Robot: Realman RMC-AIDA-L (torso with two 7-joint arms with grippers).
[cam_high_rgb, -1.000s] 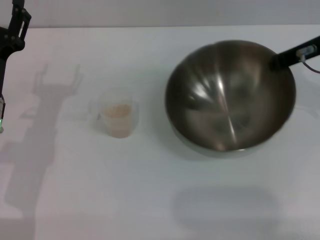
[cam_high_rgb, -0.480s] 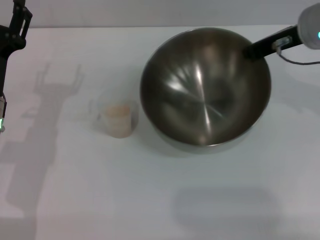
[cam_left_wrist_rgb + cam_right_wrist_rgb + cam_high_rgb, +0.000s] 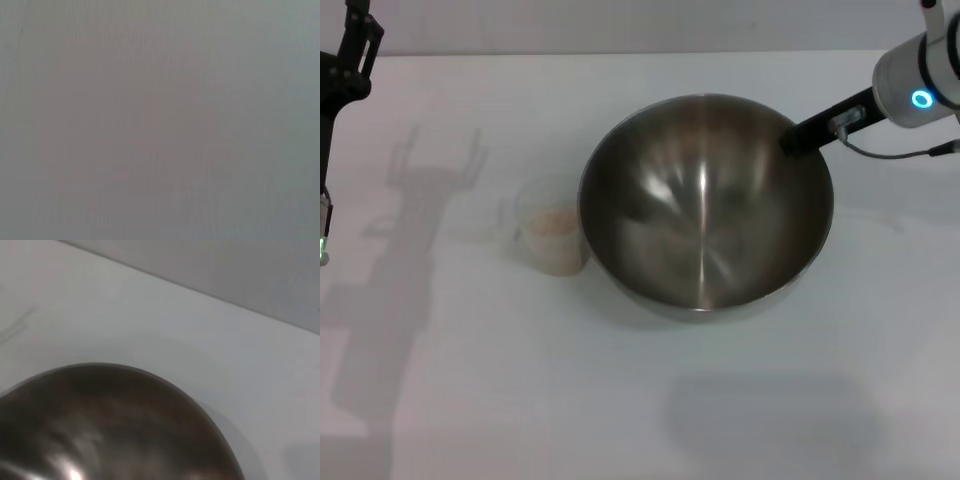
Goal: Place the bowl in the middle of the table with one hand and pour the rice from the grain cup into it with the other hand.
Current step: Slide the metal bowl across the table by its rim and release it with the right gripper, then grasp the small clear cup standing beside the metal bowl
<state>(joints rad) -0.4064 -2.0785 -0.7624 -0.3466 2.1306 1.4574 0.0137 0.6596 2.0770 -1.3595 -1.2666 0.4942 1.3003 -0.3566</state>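
The steel bowl (image 3: 705, 215) is near the middle of the white table (image 3: 640, 400), and nothing shows inside it. My right gripper (image 3: 798, 136) is shut on the bowl's far right rim. The bowl also fills the lower part of the right wrist view (image 3: 110, 425). The clear grain cup (image 3: 552, 238) stands just left of the bowl, with pale rice (image 3: 553, 222) in it. The bowl's left rim overlaps the cup's edge in the head view; I cannot tell if they touch. My left arm (image 3: 342, 70) is parked at the far left edge, away from the cup.
The left wrist view shows only a blank grey surface. Arm shadows lie on the table's left part. A cable (image 3: 900, 152) hangs from the right arm beside the bowl.
My right gripper has carried the bowl leftward and a little nearer, from the right side to beside the cup. The cup and the left arm have not moved.
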